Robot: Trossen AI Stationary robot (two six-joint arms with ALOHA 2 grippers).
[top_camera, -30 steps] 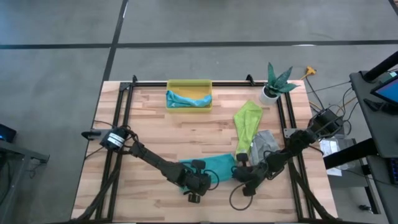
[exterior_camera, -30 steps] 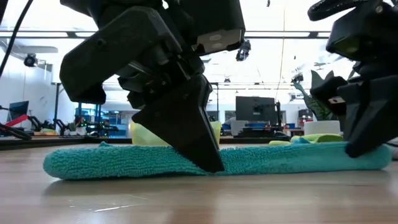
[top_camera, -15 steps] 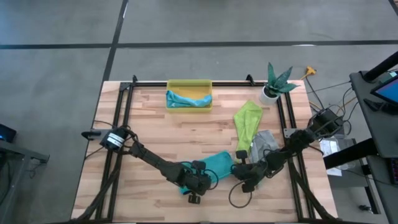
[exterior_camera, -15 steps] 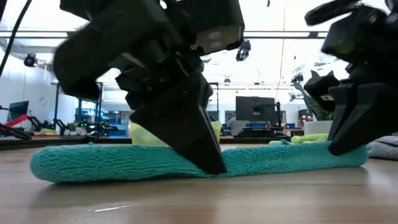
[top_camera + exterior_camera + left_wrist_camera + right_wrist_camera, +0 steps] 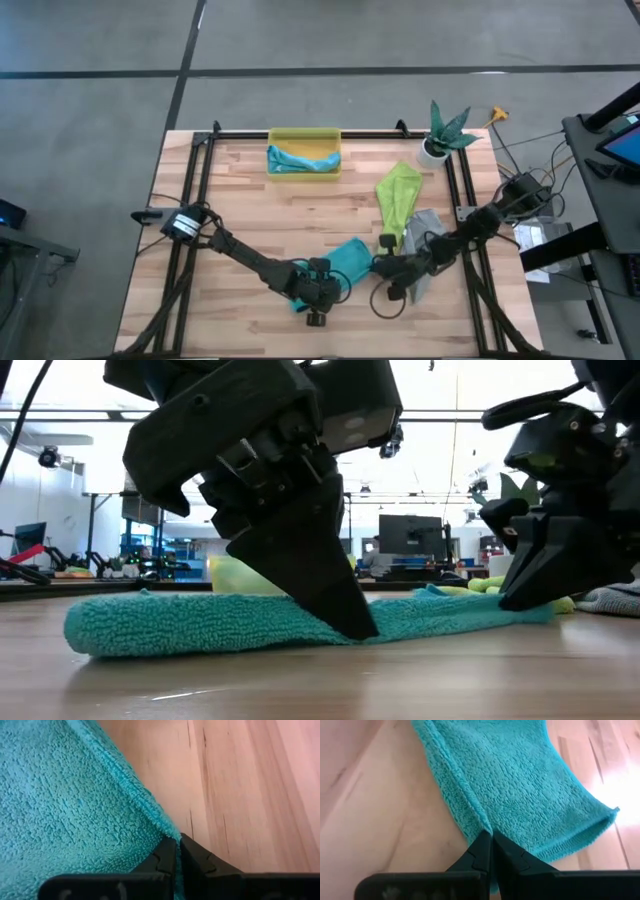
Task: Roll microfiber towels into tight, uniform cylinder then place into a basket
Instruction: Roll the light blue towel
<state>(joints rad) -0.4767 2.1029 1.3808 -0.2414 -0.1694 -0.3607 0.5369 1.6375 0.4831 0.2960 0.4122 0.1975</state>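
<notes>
Since a second ago the right gripper (image 5: 384, 268) has moved toward the far side, so the teal towel (image 5: 345, 262) at the near middle of the table (image 5: 250, 220) is angled rather than straight across. Both grippers are pinched fully shut on the towel's edge, the left gripper (image 5: 318, 292) near the middle of its near side and the right at its right end, probably to gather it for rolling. The yellow basket (image 5: 304, 135) at the far edge holds a light blue towel (image 5: 298, 161), while the lime green towel (image 5: 396, 198) and grey towel (image 5: 426, 228) wait on the right.
</notes>
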